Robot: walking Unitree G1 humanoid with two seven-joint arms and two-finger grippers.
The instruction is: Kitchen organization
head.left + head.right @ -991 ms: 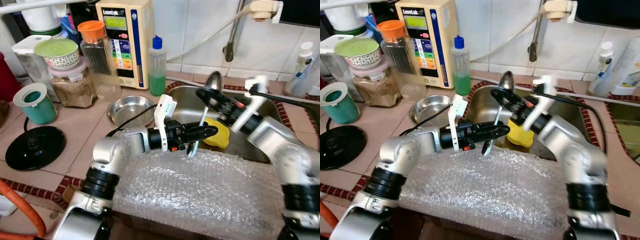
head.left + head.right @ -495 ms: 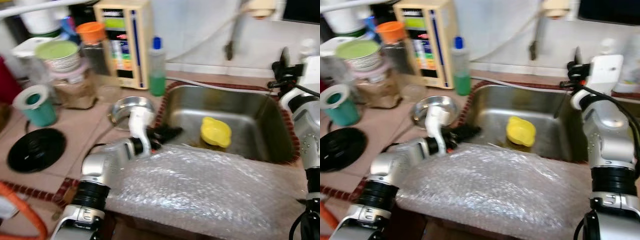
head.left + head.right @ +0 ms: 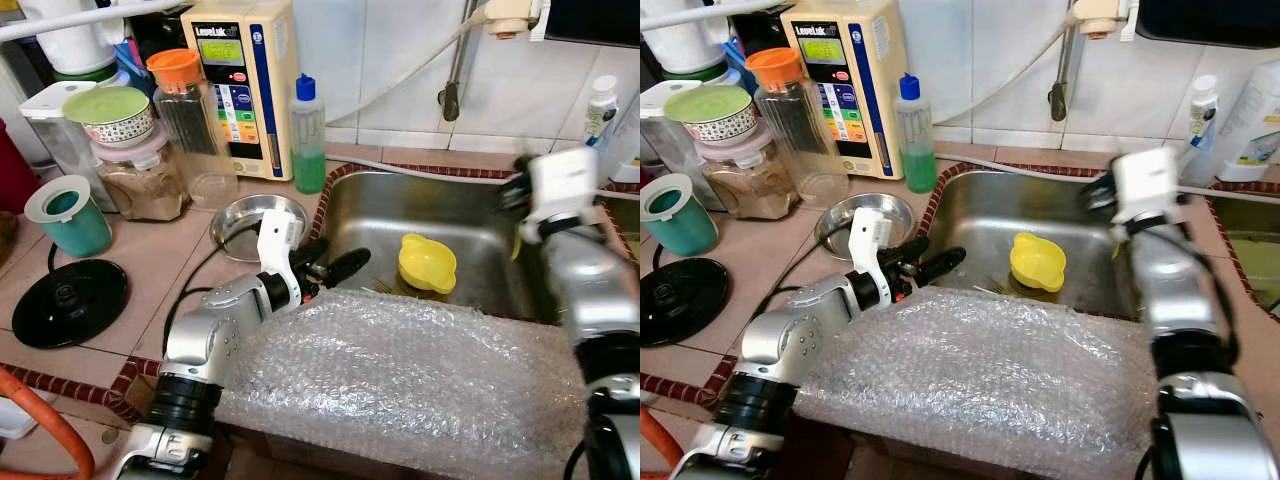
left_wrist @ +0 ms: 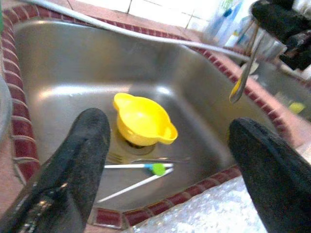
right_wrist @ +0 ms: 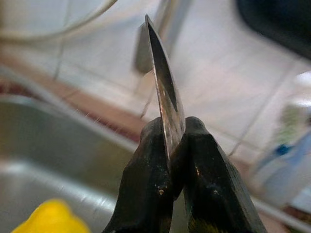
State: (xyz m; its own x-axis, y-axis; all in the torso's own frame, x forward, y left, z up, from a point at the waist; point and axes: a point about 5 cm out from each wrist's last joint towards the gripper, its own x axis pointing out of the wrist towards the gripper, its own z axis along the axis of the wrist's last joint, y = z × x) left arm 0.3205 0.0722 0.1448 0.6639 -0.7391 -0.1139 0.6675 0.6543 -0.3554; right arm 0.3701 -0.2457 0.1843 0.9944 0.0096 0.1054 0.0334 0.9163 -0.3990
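Tiled desk and steel sink (image 3: 440,215): your right gripper (image 5: 172,145), at the sink's 3 o'clock rim, has its fingers clamped on a metal utensil (image 5: 165,99). Your left gripper (image 4: 170,160) hangs spread at 9 o'clock. Yellow cup (image 3: 427,262) and cutlery (image 4: 141,167) remain; the job looks barely underway.

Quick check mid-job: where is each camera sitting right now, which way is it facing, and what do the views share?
Left and right eye views: on the head, looking down at the sink and bubble wrap; both silver arms show.
Left wrist view: looks along the open left gripper into the sink.
Right wrist view: looks along the right gripper, shut on a spoon, toward the tiled wall.
Shared: the yellow bowl shows in all.
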